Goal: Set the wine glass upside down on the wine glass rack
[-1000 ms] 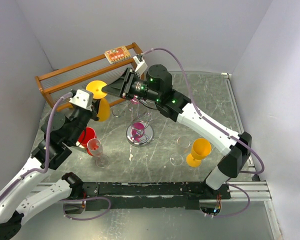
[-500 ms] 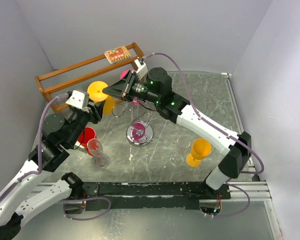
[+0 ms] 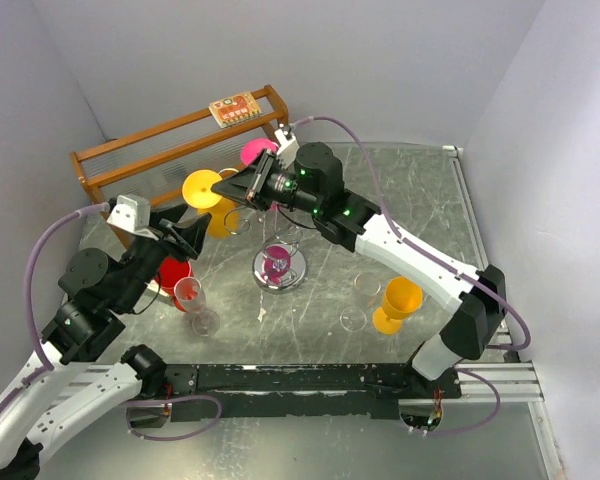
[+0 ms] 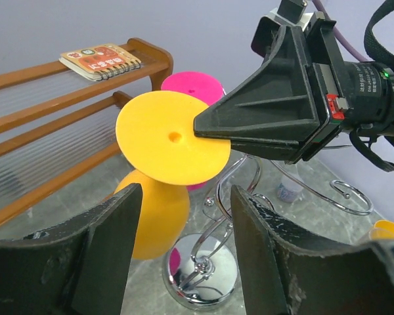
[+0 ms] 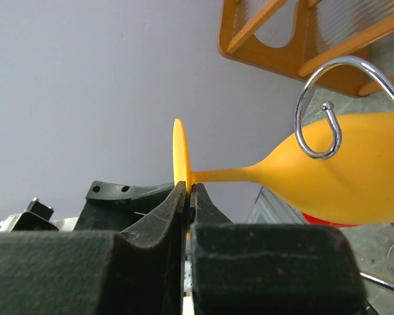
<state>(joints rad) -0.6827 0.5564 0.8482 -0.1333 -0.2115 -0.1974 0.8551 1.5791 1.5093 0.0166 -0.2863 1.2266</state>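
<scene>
1. The wine glass (image 4: 171, 144) is smooth, opaque yellow. It is tilted upside down, with its flat round foot up, its bowl low and its stem slanting.
2. My right gripper (image 5: 187, 190) pinches the foot's rim, holding the glass aloft just left of the rack (image 4: 203, 279), a chrome wire stand with scrolled arms.
3. My left gripper (image 4: 184, 197) is spread wide nearby, touching nothing.

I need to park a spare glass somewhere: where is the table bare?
Bare marble lies in the table's far right corner, beyond the right arm. A smaller patch sits between the wine glass rack and the clear glasses. The left is crowded: red cup, flute, left arm.
</scene>
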